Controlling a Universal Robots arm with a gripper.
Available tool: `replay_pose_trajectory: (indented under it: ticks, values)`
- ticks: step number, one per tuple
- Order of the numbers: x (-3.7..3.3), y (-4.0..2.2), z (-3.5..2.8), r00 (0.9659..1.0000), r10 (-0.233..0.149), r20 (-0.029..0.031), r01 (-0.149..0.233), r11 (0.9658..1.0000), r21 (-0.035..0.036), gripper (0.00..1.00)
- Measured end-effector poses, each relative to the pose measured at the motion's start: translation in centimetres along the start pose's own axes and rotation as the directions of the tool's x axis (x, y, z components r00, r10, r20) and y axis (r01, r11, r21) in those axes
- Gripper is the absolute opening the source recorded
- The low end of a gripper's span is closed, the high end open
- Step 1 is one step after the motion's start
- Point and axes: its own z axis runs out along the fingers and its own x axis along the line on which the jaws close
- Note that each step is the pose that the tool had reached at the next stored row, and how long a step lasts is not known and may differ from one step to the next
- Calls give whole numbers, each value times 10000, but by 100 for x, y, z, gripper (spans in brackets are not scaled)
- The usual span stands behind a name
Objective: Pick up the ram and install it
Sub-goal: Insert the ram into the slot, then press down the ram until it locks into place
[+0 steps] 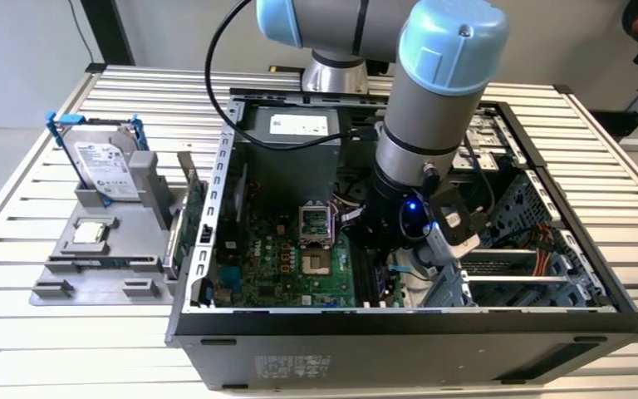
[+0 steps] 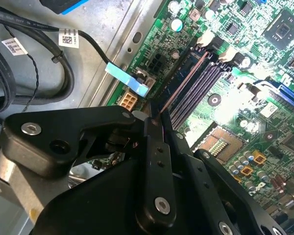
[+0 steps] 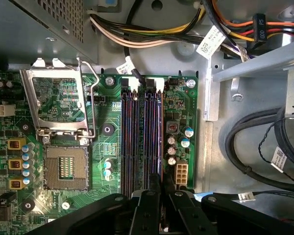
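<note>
From the exterior view's left: a grey holder (image 1: 109,249) on the table (image 1: 31,150) carries a drive (image 1: 103,166) and a green card (image 1: 195,208), both untouched. My gripper (image 1: 402,253) is deep inside the case (image 1: 408,332), over the board's memory slots (image 3: 142,132). I judge the pick is done and the install is under way — the ram (image 2: 179,88) stands on its edge, pinched between the fingers (image 2: 154,161), in line with the outermost slot. It looks very thin, with a reddish-lit edge. Whether it is fully seated — I cannot tell.
</note>
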Motion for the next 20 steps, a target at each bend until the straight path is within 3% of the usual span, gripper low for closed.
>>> replay_pose_trajectory:
  ticks: [2,3,8,17,18,20]
  values:
    - [0,1,1,10000,0,0,0,10000,-8,0]
    - [0,2,2,10000,0,0,0,10000,-8,100]
    - [3,-1,-24,10000,44,-8,-44,10000,1,100]
    - [0,-14,-430,10000,72,-9,-72,10000,0,100]
    - [-1,-16,-466,10000,69,-9,-69,10000,3,100]
    - [-1,-15,-467,10000,49,-7,-49,10000,1,100]
